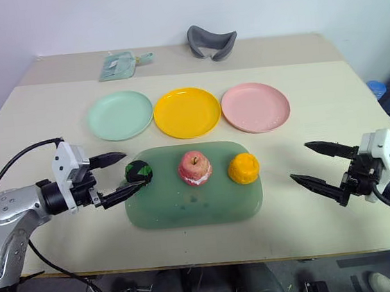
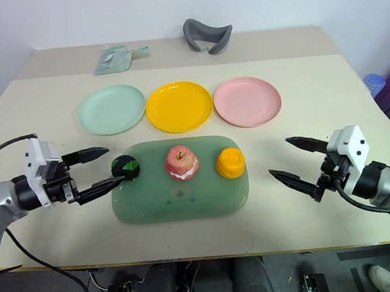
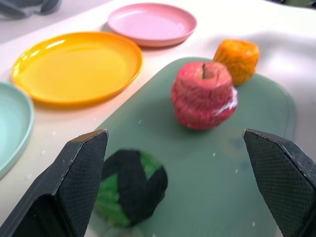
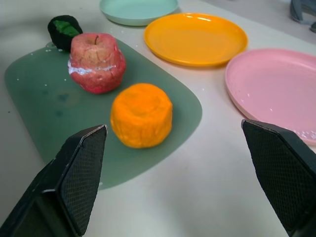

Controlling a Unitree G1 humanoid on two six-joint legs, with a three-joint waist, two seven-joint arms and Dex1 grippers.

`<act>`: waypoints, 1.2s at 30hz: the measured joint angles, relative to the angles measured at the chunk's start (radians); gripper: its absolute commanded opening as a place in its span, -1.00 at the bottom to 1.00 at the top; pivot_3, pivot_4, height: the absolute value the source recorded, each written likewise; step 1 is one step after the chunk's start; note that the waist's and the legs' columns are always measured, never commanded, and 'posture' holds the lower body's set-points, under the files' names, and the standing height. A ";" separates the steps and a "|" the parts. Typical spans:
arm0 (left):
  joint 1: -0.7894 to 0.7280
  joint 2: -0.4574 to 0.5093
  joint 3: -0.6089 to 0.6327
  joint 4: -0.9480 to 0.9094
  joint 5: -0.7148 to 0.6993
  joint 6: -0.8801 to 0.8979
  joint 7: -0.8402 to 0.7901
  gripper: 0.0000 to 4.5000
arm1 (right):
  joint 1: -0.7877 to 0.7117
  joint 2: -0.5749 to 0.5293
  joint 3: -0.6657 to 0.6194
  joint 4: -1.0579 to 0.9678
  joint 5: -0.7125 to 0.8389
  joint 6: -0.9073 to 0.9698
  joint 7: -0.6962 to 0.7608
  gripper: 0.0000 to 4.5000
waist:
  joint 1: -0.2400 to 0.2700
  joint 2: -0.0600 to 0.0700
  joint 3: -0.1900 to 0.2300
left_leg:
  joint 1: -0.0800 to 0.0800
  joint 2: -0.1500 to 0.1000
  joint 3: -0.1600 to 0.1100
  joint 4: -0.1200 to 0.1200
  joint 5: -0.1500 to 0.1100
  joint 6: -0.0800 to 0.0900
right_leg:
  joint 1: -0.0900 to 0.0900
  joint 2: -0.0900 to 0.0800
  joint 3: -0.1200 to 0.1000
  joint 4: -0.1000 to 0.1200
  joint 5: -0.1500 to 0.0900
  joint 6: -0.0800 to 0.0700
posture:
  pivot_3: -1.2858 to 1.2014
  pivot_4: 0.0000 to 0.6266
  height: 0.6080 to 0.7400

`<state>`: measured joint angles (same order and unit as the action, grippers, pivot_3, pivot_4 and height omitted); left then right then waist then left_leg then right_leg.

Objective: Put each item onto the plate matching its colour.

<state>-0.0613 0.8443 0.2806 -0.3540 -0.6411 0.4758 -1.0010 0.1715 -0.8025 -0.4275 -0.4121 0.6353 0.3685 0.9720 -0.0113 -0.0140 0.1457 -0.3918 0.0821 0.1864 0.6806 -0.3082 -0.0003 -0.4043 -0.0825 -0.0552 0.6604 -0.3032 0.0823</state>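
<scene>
Three toy fruits sit in a row on a dark green tray (image 1: 187, 206): a green-and-black round one (image 1: 138, 171) at the left, a red-pink apple (image 1: 194, 168) in the middle, an orange lumpy one (image 1: 243, 168) at the right. Behind the tray lie three plates: mint green (image 1: 120, 115), yellow (image 1: 186, 112), pink (image 1: 255, 107), all bare. My left gripper (image 1: 120, 173) is open just left of the green-and-black fruit, its fingers still short of it and above it. My right gripper (image 1: 315, 163) is open to the right of the tray, with nothing between its fingers.
At the table's far edge lie a pale green pouch (image 1: 119, 64) and a grey curved band (image 1: 211, 42). Bare tabletop surrounds the tray on both sides and in front.
</scene>
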 measured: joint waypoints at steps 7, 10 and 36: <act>-0.099 -0.088 -0.042 0.010 0.031 -0.001 0.102 1.00 | -0.210 0.035 0.143 0.011 0.009 -0.004 0.021 0.98 | 0.000 0.000 0.000 | 0.000 0.000 0.000 0.001 0.000 0.000 | 0.000 0.001 0.000 0.000 0.000 0.000 | 0.03 -0.52 1.00; -0.134 -0.090 -0.086 0.003 0.137 0.060 0.258 1.00 | -0.316 0.041 0.231 0.039 0.008 -0.001 0.056 0.98 | 0.000 0.000 0.000 | 0.000 0.000 0.000 0.001 0.000 0.000 | 0.000 0.001 0.000 0.000 0.000 0.000 | 0.03 -0.52 1.00; -0.073 -0.073 -0.177 -0.020 0.163 0.231 0.299 1.00 | -0.527 0.124 0.390 0.284 -0.084 -0.118 0.220 0.98 | 0.001 0.000 0.001 | 0.000 0.000 0.001 0.001 0.000 0.000 | -0.001 0.000 0.000 0.001 0.000 0.000 | 0.03 -0.52 1.00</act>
<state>-0.1341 0.7714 0.1031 -0.3735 -0.4783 0.7070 -0.7016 -0.3554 -0.6787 -0.0378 -0.1282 0.5514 0.2506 1.1919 -0.0102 -0.0142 0.1463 -0.3923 0.0824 0.1872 0.6820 -0.3080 -0.0004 -0.4050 -0.0824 -0.0553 0.6613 -0.3030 0.0825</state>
